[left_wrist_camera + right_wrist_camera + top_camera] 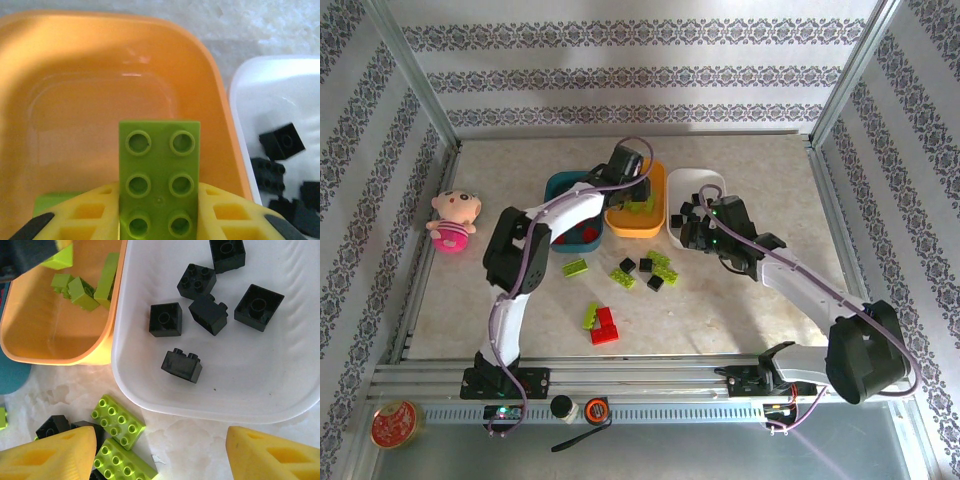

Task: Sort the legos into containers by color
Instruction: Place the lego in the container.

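My left end effector was clenched on a lime-green brick, a two-by-three-stud piece pinched on its sides between my yellow fingers, studs toward the wrist camera. It hung over the orange-yellow tray. From above, that end effector sat over the far half of the same tray, which stood between the teal tray and the white tray, the three lined up close side by side.

My right end effector was released, its fingers spread wide with nothing between them, over the table just at the near rim of the white tray. In the overhead view it hovered at that tray's near end.

Six black bricks lay scattered in the white tray. A few lime-green pieces were piled in the orange-yellow tray. Something red showed in the teal tray, partly hidden by my left arm.

Loose on the table, near the trays, were several lime-green bricks mixed with small black ones; one lime brick lay a little apart to the left. Closer to my bases, a red cluster touched another lime piece.

A pink doll lay at the table's left edge, and a round red-gold tin sat beyond the rail by my left base.
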Controlling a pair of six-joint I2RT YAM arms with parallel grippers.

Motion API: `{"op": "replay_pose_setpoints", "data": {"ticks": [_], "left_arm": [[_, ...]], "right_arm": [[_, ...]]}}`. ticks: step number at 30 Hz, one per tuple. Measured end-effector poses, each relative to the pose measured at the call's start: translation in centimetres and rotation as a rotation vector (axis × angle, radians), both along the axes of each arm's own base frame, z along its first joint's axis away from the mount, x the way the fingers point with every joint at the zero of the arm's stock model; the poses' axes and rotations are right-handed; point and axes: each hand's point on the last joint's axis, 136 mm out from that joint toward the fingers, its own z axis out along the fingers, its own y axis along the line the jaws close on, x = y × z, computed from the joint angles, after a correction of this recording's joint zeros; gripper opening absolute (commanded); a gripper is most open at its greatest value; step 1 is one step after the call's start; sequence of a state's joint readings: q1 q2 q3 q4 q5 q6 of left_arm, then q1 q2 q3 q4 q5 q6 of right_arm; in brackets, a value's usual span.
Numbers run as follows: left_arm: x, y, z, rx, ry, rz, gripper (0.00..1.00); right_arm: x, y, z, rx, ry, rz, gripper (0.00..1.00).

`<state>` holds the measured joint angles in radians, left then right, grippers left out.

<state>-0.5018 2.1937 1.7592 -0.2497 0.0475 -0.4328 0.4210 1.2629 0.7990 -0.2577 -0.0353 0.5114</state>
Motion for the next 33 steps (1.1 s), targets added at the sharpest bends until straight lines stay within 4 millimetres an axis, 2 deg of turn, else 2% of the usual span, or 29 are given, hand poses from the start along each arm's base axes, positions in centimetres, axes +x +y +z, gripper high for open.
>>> {"op": "replay_pose_setpoints", "data": {"ticks": [6,9,15,20,27,30,33], "left_arm": [[2.1,-0.6,-1.3,0.016,0.008,0.006,0.51],[2.1,-0.3,-1.6,0.023,0.022,0.010,0.57],[1.8,-0.4,-0.4,0.000,0.021,0.003,0.66],[-2.9,1.1,0.9,-0.052,0.061,-0.003,0.70],[-10.8,3.9,5.2,-0.138,0.026,-0.027,0.72],[-14.6,5.3,5.4,-0.140,0.032,-0.038,0.72],[-18.8,7.3,4.1,-0.132,0.069,-0.034,0.71]], "right_arm": [[-0.7,-0.1,-0.4,0.011,0.012,-0.004,0.72],[-0.9,-0.2,-0.5,0.013,0.014,-0.006,0.72],[-1.1,-0.1,0.1,0.023,-0.004,-0.001,0.73],[-1.4,0.8,0.6,0.049,-0.015,0.034,0.73],[-2.3,2.5,0.6,0.064,-0.008,0.097,0.73],[-2.6,3.1,0.5,0.064,-0.003,0.114,0.73],[-2.6,3.4,0.3,0.062,0.001,0.123,0.73]]}}
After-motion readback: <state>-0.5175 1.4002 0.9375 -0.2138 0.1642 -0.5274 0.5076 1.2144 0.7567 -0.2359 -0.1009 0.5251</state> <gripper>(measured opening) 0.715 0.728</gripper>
